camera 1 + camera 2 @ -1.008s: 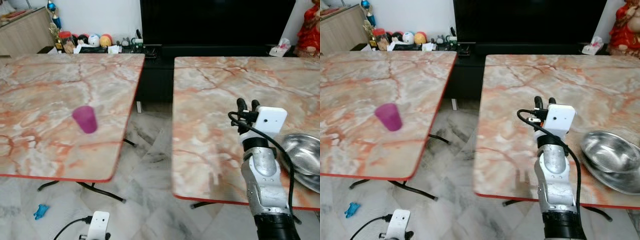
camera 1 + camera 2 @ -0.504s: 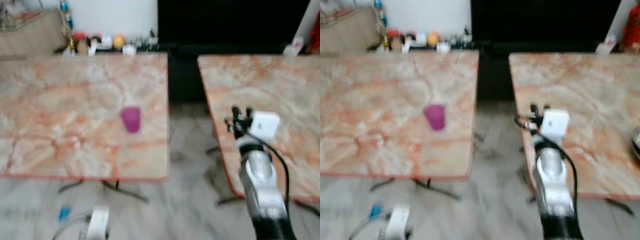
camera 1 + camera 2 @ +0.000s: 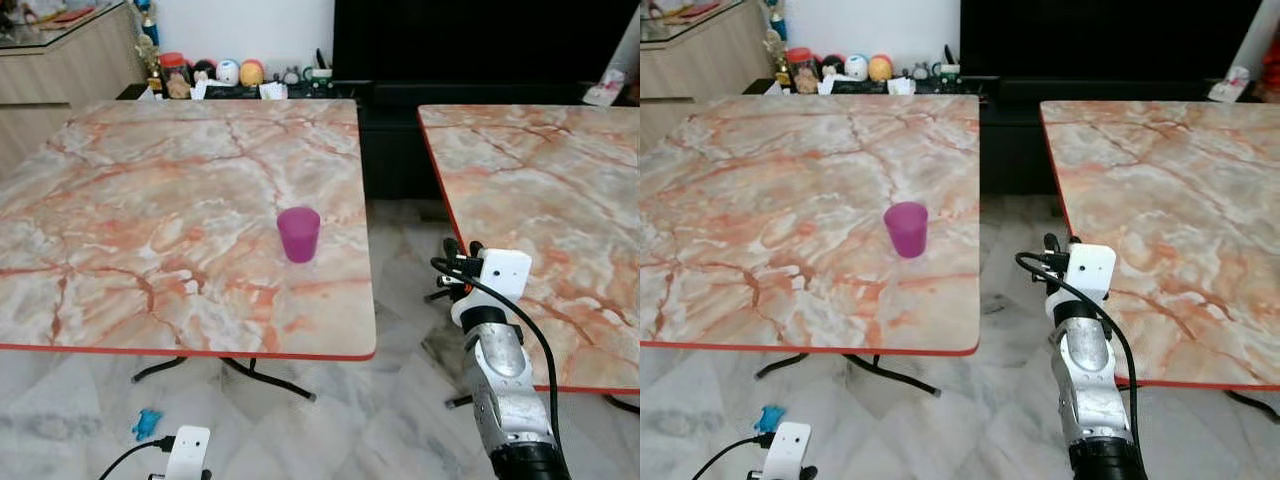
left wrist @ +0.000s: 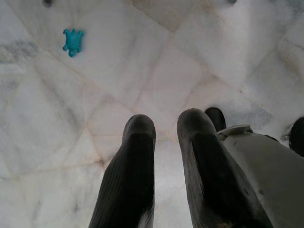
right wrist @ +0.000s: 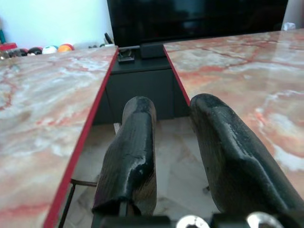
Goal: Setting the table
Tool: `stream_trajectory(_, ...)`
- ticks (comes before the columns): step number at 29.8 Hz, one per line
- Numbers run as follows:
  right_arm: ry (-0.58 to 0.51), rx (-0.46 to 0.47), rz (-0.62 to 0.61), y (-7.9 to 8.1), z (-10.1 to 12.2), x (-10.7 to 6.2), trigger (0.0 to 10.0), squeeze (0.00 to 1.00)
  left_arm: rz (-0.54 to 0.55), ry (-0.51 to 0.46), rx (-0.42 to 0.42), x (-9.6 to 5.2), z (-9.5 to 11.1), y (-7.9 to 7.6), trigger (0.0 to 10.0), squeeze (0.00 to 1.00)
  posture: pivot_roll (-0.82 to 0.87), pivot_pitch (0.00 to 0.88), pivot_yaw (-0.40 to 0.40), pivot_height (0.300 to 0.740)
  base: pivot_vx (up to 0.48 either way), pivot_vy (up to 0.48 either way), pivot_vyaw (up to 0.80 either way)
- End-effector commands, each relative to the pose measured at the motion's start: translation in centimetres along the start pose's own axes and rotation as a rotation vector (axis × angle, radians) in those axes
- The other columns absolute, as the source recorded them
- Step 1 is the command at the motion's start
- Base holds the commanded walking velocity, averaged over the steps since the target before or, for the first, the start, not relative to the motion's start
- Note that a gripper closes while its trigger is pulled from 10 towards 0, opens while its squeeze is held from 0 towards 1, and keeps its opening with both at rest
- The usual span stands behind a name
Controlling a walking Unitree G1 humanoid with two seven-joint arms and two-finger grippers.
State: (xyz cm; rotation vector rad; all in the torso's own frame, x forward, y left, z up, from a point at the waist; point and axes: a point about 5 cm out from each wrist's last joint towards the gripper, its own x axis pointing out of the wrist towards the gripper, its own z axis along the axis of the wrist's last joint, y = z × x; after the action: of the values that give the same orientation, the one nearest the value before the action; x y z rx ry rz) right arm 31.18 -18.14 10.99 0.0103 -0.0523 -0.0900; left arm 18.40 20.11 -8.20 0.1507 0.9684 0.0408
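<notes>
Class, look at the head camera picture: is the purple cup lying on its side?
No, the purple cup stands upright on the left table.

The right table (image 3: 540, 190) runs off the picture's right edge. The left claw (image 3: 187, 452) is cut off by the bottom edge. Small items on the far shelf (image 3: 225, 75) are too small to identify.

Two marble-patterned tables are standing side by side: the left table (image 3: 150, 220) is filling the left and middle of the frame and carrying a purple cup (image 3: 298, 234) (upright, near its right edge), while the right table (image 3: 560, 200) is occupying the right side. A small blue toy (image 3: 147, 423) is lying on the pale tiled floor (image 3: 380, 400) at lower left.
</notes>
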Motion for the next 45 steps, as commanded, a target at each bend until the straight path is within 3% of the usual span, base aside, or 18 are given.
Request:
stream_trajectory(1, 0.037, 0.005, 0.008, 0.0, -1.1, -0.2, 10.0, 0.00, -0.003, 0.020, 0.010, -0.1, -0.5, 0.0, 10.0, 0.00, 0.02, 0.000, 0.032, 0.740, 0.000, 0.000, 0.00)
stream_trajectory(5, 0.096, -0.001, 0.019, 0.0, -2.6, -0.6, 10.0, 0.00, -0.002, 0.020, 0.009, -0.1, -0.5, 0.1, 10.0, 0.00, 0.02, 0.000, 0.032, 0.740, 0.000, 0.000, 0.00)
stream_trajectory(12, 0.276, 0.014, 0.034, -0.4, -7.1, -2.2, 10.0, 0.00, -0.003, 0.021, 0.009, -0.1, -0.6, 0.1, 10.0, 0.00, 0.02, 0.000, 0.030, 0.740, 0.000, 0.000, 0.00)
stream_trajectory(21, 0.409, 0.004, 0.068, 0.1, -10.2, -3.9, 10.0, 0.00, -0.002, 0.022, 0.006, -0.1, -0.6, 0.1, 10.0, 0.00, 0.02, 0.000, 0.028, 0.740, 0.000, 0.000, 0.00)
stream_trajectory(28, 0.643, -0.020, 0.010, -0.9, -14.5, -7.7, 10.0, 0.00, -0.007, 0.024, 0.015, -0.1, -0.8, 0.0, 10.0, 0.00, 0.02, 0.000, 0.028, 0.740, 0.000, 0.000, 0.00)
stream_trajectory(30, 0.737, 0.041, -0.019, -0.9, -15.9, -9.4, 10.0, 0.00, -0.006, 0.026, 0.017, -0.1, -0.8, 0.0, 10.0, 0.00, 0.01, 0.000, 0.031, 0.740, 0.000, 0.000, 0.00)
stream_trajectory(32, 0.799, 0.023, -0.026, -1.0, -16.8, -10.6, 10.0, 0.00, 0.001, 0.025, 0.020, -0.1, -0.9, 0.1, 10.0, 0.00, 0.02, 0.000, 0.032, 0.740, 0.000, 0.000, 0.00)
stream_trajectory(34, 0.861, -0.010, -0.027, -1.1, -17.7, -12.2, 10.0, 0.00, 0.020, 0.014, 0.007, -0.2, -1.0, 0.6, 10.0, 0.00, 0.03, 0.000, 0.032, 0.740, 0.000, 0.000, 0.00)
stream_trajectory(39, 0.925, -0.030, -0.030, -1.5, -18.6, -14.1, 10.0, 0.00, 0.050, -0.071, -0.006, -0.5, -0.8, 2.4, 10.0, 0.00, 0.04, 0.000, 0.033, 0.740, 0.000, 0.000, 0.00)
stream_trajectory(45, 0.971, -0.029, -0.039, -1.9, -19.1, -15.1, 10.0, 0.00, 0.081, -0.146, -0.028, -1.2, -1.4, 4.3, 10.0, 0.00, 0.06, 0.000, 0.034, 0.740, 0.000, 0.000, 0.00)
